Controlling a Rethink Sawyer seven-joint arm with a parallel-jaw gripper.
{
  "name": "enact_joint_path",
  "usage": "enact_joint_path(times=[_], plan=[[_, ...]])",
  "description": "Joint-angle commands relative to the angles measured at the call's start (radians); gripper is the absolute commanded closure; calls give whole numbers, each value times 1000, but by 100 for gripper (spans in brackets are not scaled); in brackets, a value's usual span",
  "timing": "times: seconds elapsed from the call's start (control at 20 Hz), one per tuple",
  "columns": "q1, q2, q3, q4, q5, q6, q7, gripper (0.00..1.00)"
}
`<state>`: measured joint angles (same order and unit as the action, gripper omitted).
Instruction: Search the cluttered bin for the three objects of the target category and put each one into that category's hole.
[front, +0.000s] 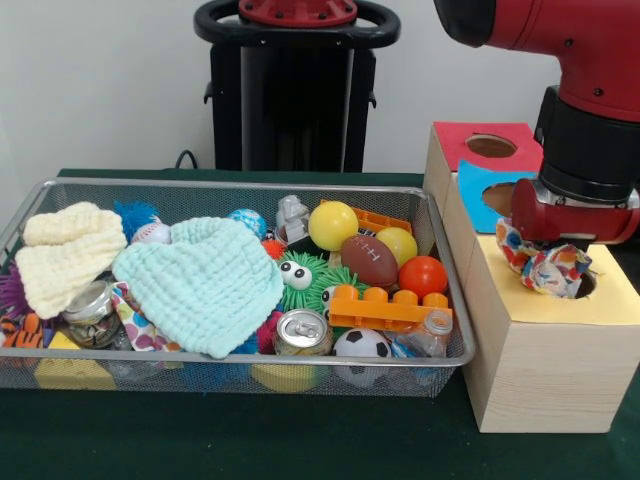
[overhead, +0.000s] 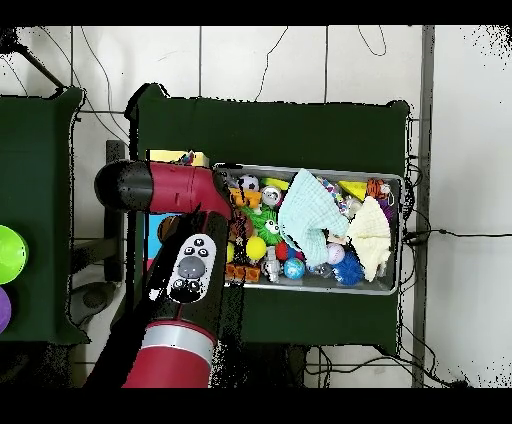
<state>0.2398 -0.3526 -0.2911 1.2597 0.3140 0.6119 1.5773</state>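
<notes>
My gripper (front: 545, 245) hangs over the yellow-topped section of the wooden box (front: 545, 370), shut on a colourful patterned cloth (front: 556, 272). The cloth bunches at the rim of the yellow hole (front: 592, 284), partly over it. In the wire bin (front: 230, 185) a mint green cloth (front: 205, 280) lies spread across the middle, and a cream knitted cloth (front: 65, 255) rests at the left end. From overhead the mint cloth (overhead: 308, 215) and cream cloth (overhead: 370, 235) show in the bin, while my arm (overhead: 190, 265) covers the box and hides the gripper.
The box also has a blue hole (front: 497, 195) and a red hole (front: 490, 146) behind the yellow one. The bin holds a yellow ball (front: 333, 224), a brown football (front: 370, 260), an orange brick (front: 385, 308), a can (front: 302, 331) and other toys.
</notes>
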Motion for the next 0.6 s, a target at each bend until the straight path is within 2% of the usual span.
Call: enact_joint_path(times=[0.05,0.3,0.6], plan=[[-14,163,138,67,-7,-91,187,100],[-19,165,152,73,-3,-102,179,100],[-2,160,123,70,2,-80,209,100]])
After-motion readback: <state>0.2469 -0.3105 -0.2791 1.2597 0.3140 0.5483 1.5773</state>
